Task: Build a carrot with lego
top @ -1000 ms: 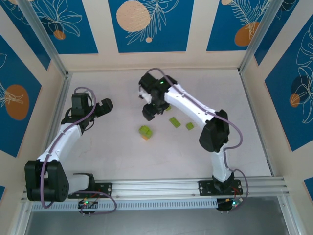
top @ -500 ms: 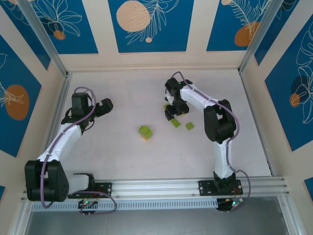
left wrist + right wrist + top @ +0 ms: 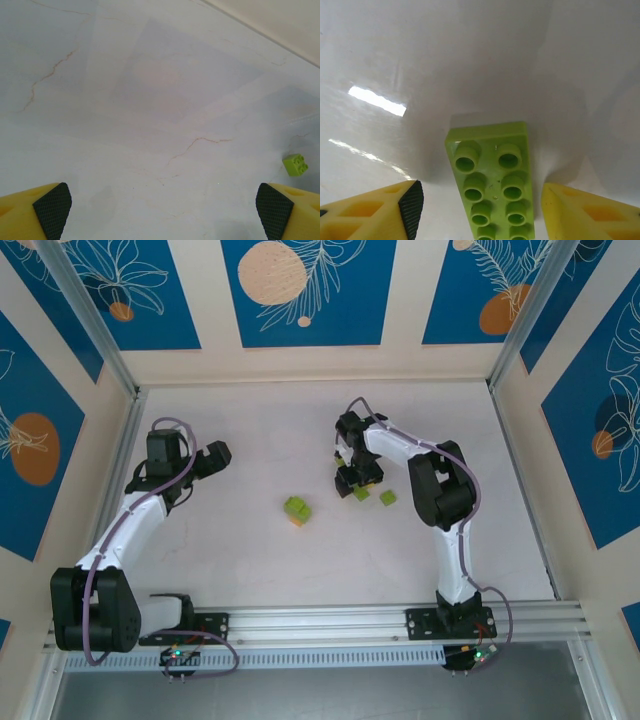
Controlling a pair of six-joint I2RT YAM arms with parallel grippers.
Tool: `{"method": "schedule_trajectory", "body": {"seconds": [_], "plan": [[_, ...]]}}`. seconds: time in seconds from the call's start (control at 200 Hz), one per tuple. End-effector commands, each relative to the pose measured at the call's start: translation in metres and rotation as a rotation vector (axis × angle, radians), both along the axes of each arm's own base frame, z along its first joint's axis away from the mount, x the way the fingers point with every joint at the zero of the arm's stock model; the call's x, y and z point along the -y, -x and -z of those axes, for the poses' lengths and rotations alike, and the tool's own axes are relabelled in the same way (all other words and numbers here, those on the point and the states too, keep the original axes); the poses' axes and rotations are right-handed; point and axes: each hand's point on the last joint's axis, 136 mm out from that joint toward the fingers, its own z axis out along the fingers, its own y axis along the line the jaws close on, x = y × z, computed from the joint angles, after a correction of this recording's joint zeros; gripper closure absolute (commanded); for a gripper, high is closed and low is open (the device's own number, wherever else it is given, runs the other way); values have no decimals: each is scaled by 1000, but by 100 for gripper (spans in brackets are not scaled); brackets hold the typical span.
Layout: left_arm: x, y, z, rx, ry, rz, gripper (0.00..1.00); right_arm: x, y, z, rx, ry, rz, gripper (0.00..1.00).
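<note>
The partly built carrot (image 3: 296,510), a lime-green cluster with orange at its lower edge, lies mid-table. Loose lime-green lego bricks (image 3: 388,497) lie to its right. My right gripper (image 3: 347,478) hangs low over those bricks, right beside one of them (image 3: 361,492). In the right wrist view a lime-green two-by-four brick (image 3: 492,182) lies studs up on the table between the open right gripper (image 3: 480,210), with a gap to each yellow finger. My left gripper (image 3: 215,455) rests open at the left, and nothing lies between the fingers of the left gripper (image 3: 162,210).
A small lime-green brick (image 3: 295,164) lies far right in the left wrist view. Another lime brick (image 3: 341,459) peeks out beside the right wrist. White table (image 3: 250,570) is walled on three sides, with the rail and arm bases along the near edge.
The right arm swung right from near the carrot cluster to the loose bricks and came down over one. The left arm has not moved.
</note>
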Motion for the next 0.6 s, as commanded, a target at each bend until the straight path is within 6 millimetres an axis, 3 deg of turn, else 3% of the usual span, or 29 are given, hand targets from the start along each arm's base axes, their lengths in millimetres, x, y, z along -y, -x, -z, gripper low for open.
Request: {"method": "schedule_trajectory", "body": {"seconds": [0.0,0.26,0.595], "plan": [[-4,-3,-12,33,-9,-7,3,-2,6,8,-24,1,-18,36],[-4,-3,-11,30,-8,-5,3,-1,6,12,-24,18,-14,45],[-4,-3,-11,33,-7,-4,3,-2,7,11,-22,20,6,64]]}}
